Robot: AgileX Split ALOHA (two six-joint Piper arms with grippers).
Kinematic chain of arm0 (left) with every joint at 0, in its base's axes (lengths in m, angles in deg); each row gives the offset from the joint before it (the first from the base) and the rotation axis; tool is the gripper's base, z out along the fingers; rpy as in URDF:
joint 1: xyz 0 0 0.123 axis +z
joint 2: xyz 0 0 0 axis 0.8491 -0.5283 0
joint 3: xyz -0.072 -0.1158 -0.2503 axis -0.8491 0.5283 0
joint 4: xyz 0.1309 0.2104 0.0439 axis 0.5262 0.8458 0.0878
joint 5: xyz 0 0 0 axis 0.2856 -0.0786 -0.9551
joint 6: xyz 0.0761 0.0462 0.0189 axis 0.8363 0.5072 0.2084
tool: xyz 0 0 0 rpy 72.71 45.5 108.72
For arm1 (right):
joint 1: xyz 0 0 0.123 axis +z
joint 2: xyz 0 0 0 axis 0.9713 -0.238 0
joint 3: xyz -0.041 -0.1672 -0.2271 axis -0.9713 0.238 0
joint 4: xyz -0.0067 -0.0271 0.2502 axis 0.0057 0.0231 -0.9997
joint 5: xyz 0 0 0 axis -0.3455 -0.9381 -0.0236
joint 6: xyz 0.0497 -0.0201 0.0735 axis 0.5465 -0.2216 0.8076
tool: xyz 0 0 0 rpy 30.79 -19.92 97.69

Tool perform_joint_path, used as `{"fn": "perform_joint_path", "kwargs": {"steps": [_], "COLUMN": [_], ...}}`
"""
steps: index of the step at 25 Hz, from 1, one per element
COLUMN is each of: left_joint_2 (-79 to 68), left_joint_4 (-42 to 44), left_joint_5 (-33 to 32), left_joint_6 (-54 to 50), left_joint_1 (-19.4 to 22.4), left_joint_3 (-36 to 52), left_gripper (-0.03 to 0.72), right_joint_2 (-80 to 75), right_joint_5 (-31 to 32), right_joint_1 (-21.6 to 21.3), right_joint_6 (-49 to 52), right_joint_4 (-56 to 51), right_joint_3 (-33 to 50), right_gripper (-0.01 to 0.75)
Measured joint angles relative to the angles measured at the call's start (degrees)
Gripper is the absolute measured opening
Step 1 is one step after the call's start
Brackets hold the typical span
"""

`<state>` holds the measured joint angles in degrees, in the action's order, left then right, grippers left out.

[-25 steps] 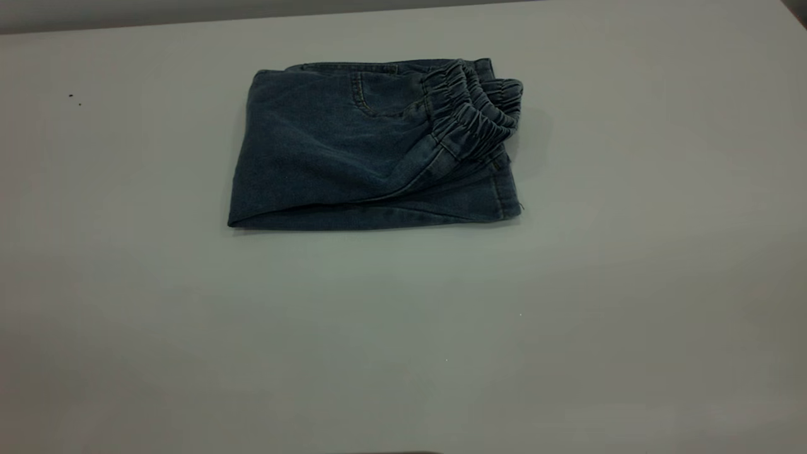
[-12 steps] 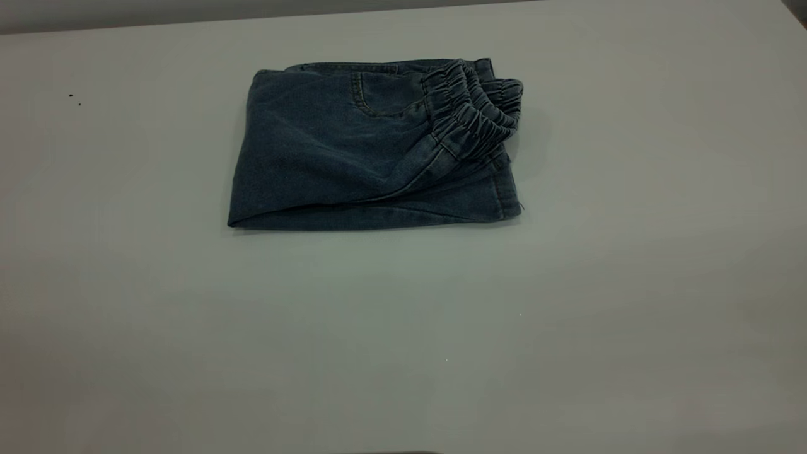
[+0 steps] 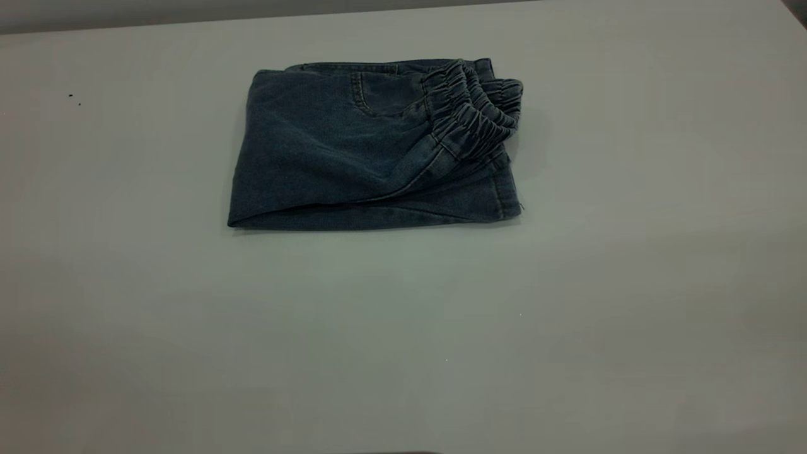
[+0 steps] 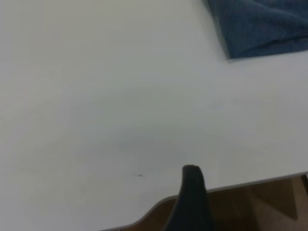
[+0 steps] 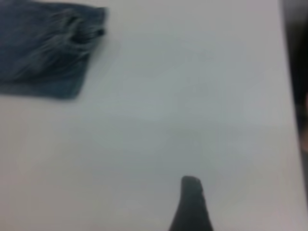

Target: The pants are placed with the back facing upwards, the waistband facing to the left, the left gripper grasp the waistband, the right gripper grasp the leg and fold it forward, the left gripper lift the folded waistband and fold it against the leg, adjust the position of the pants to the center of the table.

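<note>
I am seeing the pants (image 3: 372, 145) folded on the tabletop's (image 3: 403, 328) far half, waistband (image 3: 473, 107) rightward; I judge only centring remains. My fingers' state I cannot tell.

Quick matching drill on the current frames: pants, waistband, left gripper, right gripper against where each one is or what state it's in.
Things:
1 pants
2 waistband
3 left gripper
4 right gripper

States:
A gathered, on the bundle's right end
B over bare table, near its wooden-edged corner
C folded bundle lying flat
D over bare table, waistband end in its view

Pairs: 1-C, 2-A, 3-B, 4-D
</note>
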<state>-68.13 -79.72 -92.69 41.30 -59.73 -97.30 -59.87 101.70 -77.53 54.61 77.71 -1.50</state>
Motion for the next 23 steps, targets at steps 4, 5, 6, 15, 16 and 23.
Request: {"fn": "perform_joint_path", "kwargs": {"steps": [4,5,6,15,16,23], "left_joint_2": [0.00,0.00,0.00,0.00,0.00,0.00], "left_joint_4": [0.00,0.00,0.00,0.00,0.00,0.00], "left_joint_5": [-0.06,-0.06,-0.06,-0.06,-0.06,-0.06], "left_joint_6": [0.00,0.00,0.00,0.00,0.00,0.00], "left_joint_1": [0.00,0.00,0.00,0.00,0.00,0.00], "left_joint_3": [0.00,0.00,0.00,0.00,0.00,0.00], "left_gripper": [0.535,0.535,0.535,0.535,0.535,0.535], "right_joint_2": [0.00,0.00,0.00,0.00,0.00,0.00], "right_joint_5": [-0.25,-0.24,-0.30,-0.34,-0.34,-0.34], "right_joint_1": [0.00,0.00,0.00,0.00,0.00,0.00], "right_joint_6": [3.69,3.89,4.00,4.22,4.22,4.29], "right_joint_4": [2.18,2.17,2.19,2.24,2.24,2.24], "right_joint_3": [0.00,0.00,0.00,0.00,0.00,0.00], "right_gripper": [0.465,0.465,0.465,0.465,0.465,0.465]}}
